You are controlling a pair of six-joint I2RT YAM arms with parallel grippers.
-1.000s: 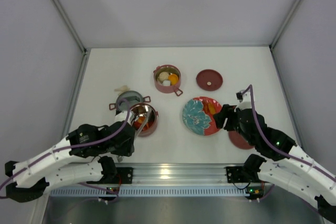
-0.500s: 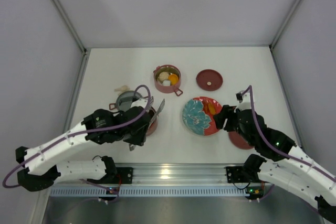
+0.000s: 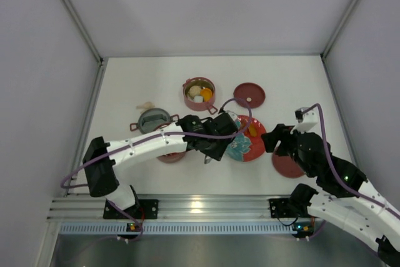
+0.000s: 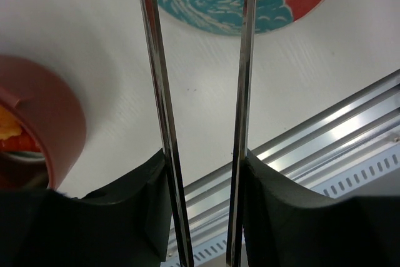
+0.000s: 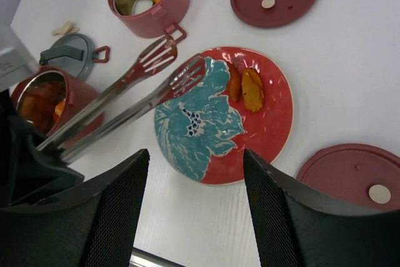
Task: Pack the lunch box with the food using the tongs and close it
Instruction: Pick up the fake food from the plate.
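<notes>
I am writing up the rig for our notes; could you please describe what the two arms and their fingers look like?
The left arm and right arm share white rounded link shells with black joints and wrists. A purple cable loops loosely along each. The fingers are broad, matte black, finely textured blocks with rounded edges.

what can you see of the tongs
Slim shiny metal tongs, two long arms ending in slotted, fork-like tips. The left gripper grips both arms from outside, near the joined end, and they stand apart. The tips sit at the teal edge of the plate, short of the orange food, holding nothing.
</notes>
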